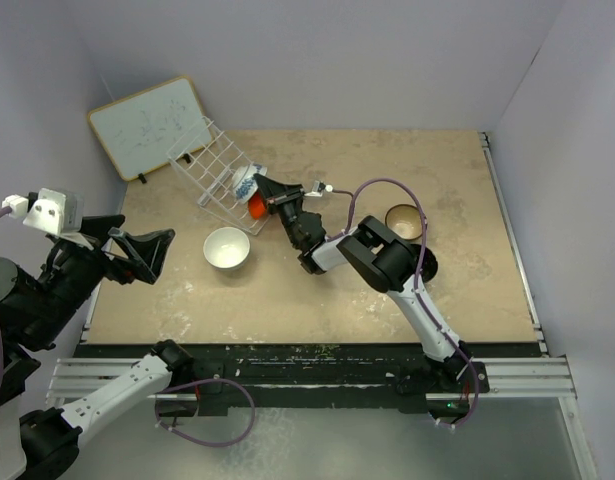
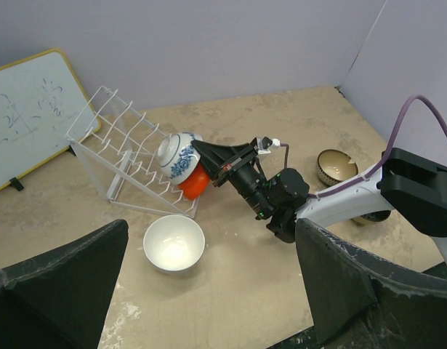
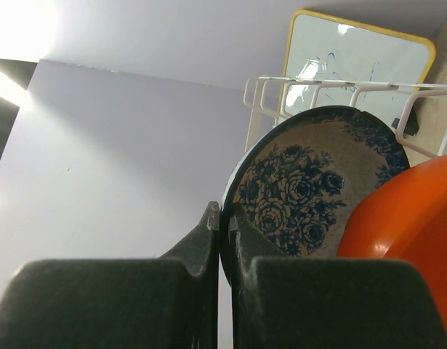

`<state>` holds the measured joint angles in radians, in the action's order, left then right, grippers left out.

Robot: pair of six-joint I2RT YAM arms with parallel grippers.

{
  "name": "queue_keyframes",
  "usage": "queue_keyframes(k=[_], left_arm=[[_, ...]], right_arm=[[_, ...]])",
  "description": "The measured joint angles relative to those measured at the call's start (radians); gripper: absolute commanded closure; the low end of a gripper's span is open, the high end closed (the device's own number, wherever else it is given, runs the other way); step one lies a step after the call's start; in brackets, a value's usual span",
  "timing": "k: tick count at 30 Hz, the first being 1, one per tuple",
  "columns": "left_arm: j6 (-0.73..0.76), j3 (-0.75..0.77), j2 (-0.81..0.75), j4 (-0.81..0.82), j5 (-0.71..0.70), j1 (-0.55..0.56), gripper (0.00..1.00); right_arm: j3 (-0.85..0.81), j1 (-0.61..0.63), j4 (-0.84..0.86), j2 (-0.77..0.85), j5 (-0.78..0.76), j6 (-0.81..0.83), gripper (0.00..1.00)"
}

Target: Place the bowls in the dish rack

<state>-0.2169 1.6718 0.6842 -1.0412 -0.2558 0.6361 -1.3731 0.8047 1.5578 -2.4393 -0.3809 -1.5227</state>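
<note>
Open bench stretches right of the right end effector. The dish rack stands tilted just beyond it. At the rack's near edge it clamps the rim of the blue-and-white patterned bowl, with the orange-red bowl touching beneath. The white bowl sits apart, before the wide-spread left end effector.

Flat wood-framed whiteboard with faint scribbles stood propped in the back-left corner on the beige mottled tabletop. Pale lilac walls enclosed three sides.
</note>
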Motion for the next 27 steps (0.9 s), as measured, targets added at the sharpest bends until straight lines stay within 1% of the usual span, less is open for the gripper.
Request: queue_keyframes(k=[11, 22, 24, 27], left_arm=[[0.0, -0.002, 0.0, 0.0, 0.0, 0.0, 0.01], [-0.008, -0.002, 0.0, 0.0, 0.013, 0.0, 0.01], [-0.008, -0.002, -0.001, 0.0, 0.016, 0.0, 0.01], [-0.008, -0.002, -0.002, 0.0, 0.017, 0.0, 0.01]], right_arm=[[0.01, 0.0, 0.018, -0.002, -0.003, -0.009, 1.0], [0.064, 0.009, 0.01, 0.008, -0.028, 0.047, 1.0], [0.064, 0.01, 0.011, 0.008, -0.032, 0.053, 0.97], [0.063, 0.013, 0.011, 0.008, -0.035, 0.057, 0.88]])
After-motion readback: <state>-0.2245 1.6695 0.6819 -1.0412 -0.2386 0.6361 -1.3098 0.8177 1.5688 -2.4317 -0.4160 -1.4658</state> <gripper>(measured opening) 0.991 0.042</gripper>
